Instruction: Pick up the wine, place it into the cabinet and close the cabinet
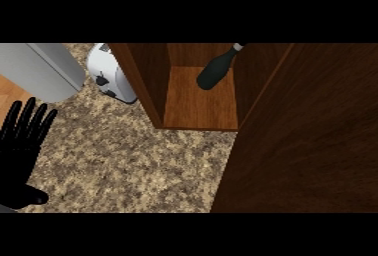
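Wine bottle (214, 72) was in the upper middle of the frame, inside the cabinet (151, 85). Dark body sat over the cabinet's lighter wooden floor, and the neck pointed toward the upper right, with a pale cap at the tip. Nothing was touching it. Couldn't tell whether it stood upright or leaned on the back wall.

Cabinet was open. Its left wall ran diagonally from top centre down to the front lip of the floor panel. The cabinet door (310, 145) was a big dark wood panel that filled the right side of the frame from the top edge to the bottom, and its left edge slanted down from beside the bottle's neck.

Left hand (21, 150) was at the lower left edge of the frame. It was released, fingers straight and slightly spread, pointing up the frame, thumb out low to the right. It grasped nothing and was well apart from both bottle and cabinet, resting over the speckled counter (125, 160).

White toaster (111, 75) was in the upper left, just beside the cabinet's left wall, with dark marks on its face. A grey rounded object (44, 67) was further left of it at the top left corner; couldn't tell what it was. A strip of orange-brown wood showed at the far left edge below it.
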